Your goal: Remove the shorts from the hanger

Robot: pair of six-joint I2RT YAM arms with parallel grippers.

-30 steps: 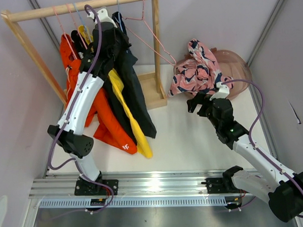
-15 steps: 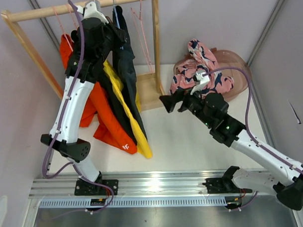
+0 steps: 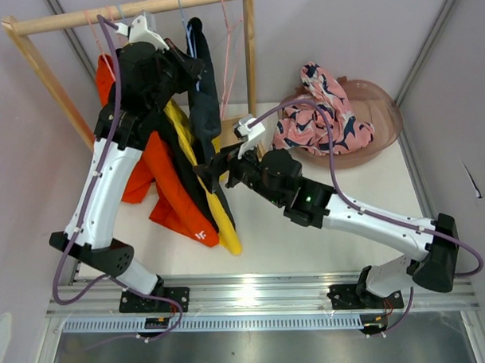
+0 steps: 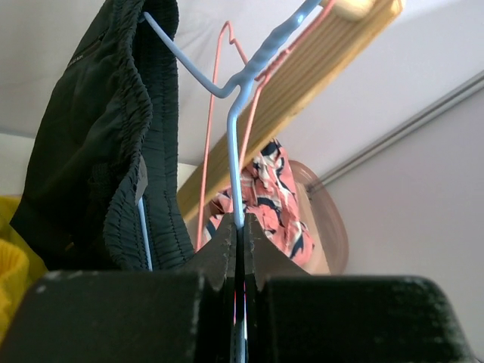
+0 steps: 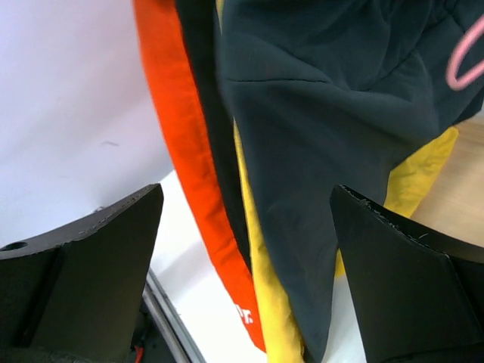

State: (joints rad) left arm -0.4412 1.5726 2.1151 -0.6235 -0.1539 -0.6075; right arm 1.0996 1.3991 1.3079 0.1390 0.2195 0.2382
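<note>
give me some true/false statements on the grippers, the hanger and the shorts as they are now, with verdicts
1. The left gripper is shut on the blue hanger. True.
2. The right gripper is shut on yellow shorts. False: it is open, with its fingers wide apart, facing the dark shorts.
3. The floral shorts lie in the basin. True.
4. The orange shorts lie in the basin. False: they hang at the rack.
</note>
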